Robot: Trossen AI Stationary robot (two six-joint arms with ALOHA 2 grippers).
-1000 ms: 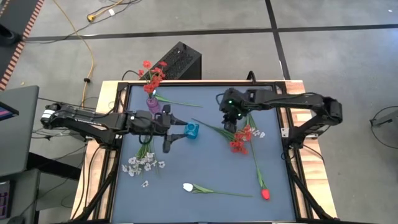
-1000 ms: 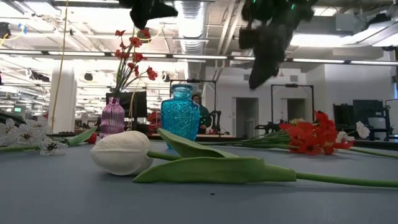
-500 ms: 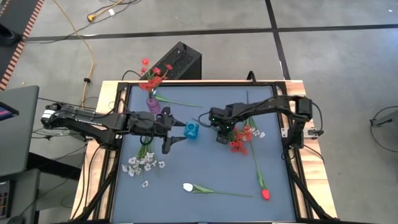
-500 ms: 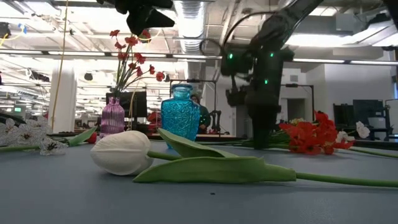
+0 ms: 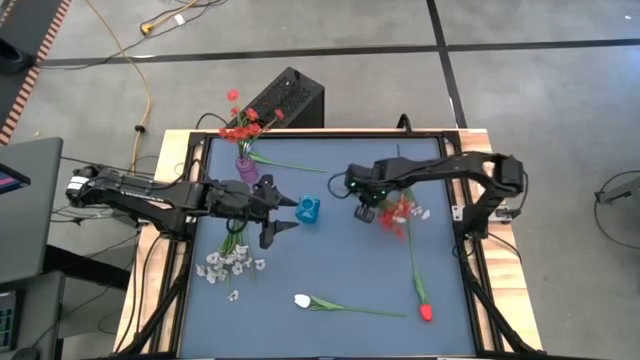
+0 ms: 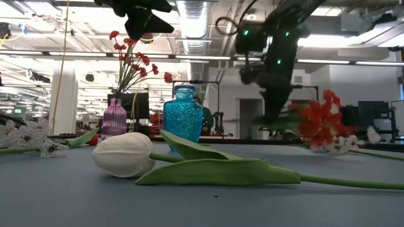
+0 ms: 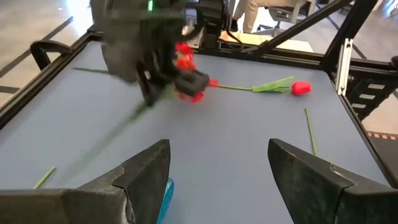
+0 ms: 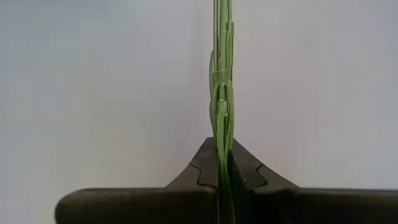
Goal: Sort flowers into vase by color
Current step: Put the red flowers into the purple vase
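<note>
Dark blue table mat (image 5: pixel 330 270), both arms out over it. Step in hand, as I read it: carrying a red flower to a vase.

Right gripper (image 5: pixel 366 208) sits mid-table, fingers clamped tight on the green stem bundle of the red clustered spray (image 5: pixel 396 213); wrist view shows the stems (image 8: pixel 221 93) pinched between the closed fingers. From table level the spray (image 6: pixel 320 123) hangs clear of the mat, blooms trailing away from the vases.

Left gripper (image 5: pixel 280 213) hovers just beside the vases, fingers spread wide, holding nothing.

Small pink ribbed glass vase (image 5: pixel 244 168) near the far edge already holds red sprays, so the carried one likely belongs there. Teal cut-glass bottle vase (image 5: pixel 308 209) stands empty, between the right gripper and the pink vase. The left arm also crowds that path. Next move calls for lifting, tipping stems down, threading a narrow, already occupied neck.

On the mat: white blossom sprays (image 5: pixel 232 265) on the left, white tulip bud (image 5: pixel 302 300) near the front, red tulip bud (image 5: pixel 427 312) front right.
</note>
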